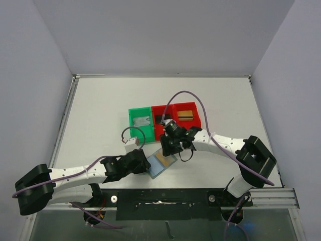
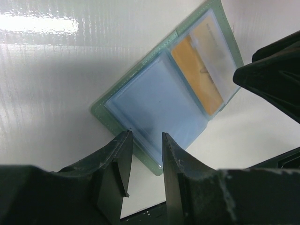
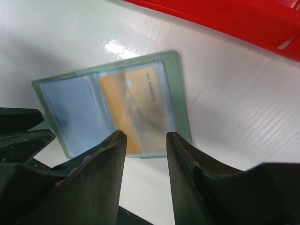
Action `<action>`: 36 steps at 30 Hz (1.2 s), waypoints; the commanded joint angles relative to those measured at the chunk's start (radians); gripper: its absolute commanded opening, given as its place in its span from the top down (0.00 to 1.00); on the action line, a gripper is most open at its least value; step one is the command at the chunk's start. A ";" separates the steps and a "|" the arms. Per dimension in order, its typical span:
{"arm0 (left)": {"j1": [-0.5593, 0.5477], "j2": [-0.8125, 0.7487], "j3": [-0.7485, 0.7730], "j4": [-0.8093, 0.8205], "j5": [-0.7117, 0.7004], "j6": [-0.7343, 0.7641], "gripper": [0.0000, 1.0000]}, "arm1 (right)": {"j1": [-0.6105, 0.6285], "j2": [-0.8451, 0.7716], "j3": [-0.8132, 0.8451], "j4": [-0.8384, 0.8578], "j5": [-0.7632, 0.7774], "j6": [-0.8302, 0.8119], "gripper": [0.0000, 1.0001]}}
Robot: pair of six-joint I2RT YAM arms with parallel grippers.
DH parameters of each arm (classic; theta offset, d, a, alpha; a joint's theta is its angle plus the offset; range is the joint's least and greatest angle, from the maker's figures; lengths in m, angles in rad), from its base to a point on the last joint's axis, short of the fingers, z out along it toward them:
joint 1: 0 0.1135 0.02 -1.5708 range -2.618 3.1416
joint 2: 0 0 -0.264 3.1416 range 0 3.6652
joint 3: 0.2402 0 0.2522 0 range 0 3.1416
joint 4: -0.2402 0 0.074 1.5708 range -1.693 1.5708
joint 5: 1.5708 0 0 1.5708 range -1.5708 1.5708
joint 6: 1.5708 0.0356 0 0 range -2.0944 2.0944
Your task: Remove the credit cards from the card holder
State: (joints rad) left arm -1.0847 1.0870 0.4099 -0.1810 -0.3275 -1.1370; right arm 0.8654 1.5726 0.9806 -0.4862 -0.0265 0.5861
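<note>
- Nearest our lens, the left gripper (image 2: 146, 140) hangs low over the white table (image 2: 56, 93). Its two black fingers (image 2: 117, 164) stand a narrow gap apart and clamp nothing.
- Through that gap we see the near edge of the card holder (image 2: 154, 103). It lies flat on the table, spread open with its clear pockets facing up.
- From above, the holder sits tilted, its length running from 7 o'clock to 1 o'clock. The pale blue half is at the 7 o'clock end and the filled half at the 1 o'clock end.
- A gold card (image 3: 133, 105) sits inside that far pocket under the clear film. We can see a line of print along one edge but cannot read it.
- The right gripper (image 3: 145, 138) hovers over the card's end of the holder with its jaws parted and nothing between them. We see the holder's rim and bare table in the gap.
- In the overhead view the left gripper comes in at the holder's 8 o'clock and the right gripper at its 12 o'clock. The two are close together but apart.
- At 12 o'clock from the holder stand two joined red bins (image 1: 186, 105), with a green bin (image 1: 131, 123) touching them at their 9 o'clock.
- A grey card (image 1: 143, 121) lies in the green bin and a second gold card (image 1: 185, 114) in the red bin at 3 o'clock. The right gripper partly hides the middle bin, so we cannot tell what it holds.
</note>
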 commanded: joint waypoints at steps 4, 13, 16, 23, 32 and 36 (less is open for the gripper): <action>-0.001 0.033 0.003 0.063 0.036 0.019 0.70 | 0.003 0.070 0.046 0.010 0.006 -0.023 0.58; 0.004 0.089 -0.004 0.113 0.058 0.031 0.72 | 0.039 0.157 0.097 -0.053 0.007 -0.067 0.69; 0.005 0.095 -0.006 0.123 0.056 0.032 0.73 | 0.057 0.166 0.124 -0.067 0.009 -0.076 0.81; 0.015 0.098 -0.008 0.135 0.054 0.039 0.74 | 0.076 0.152 0.140 -0.068 0.007 -0.082 0.92; 0.020 0.098 -0.001 0.141 0.054 0.053 0.75 | 0.081 0.049 0.109 -0.037 -0.017 -0.075 0.96; 0.022 0.101 0.006 0.144 0.057 0.063 0.75 | 0.082 0.008 0.080 0.008 -0.067 -0.082 0.89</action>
State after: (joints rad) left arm -1.0706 1.1725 0.4091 -0.1139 -0.2790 -1.0912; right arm 0.9226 1.6573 1.0710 -0.5777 0.0147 0.5007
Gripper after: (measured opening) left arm 0.260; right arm 0.077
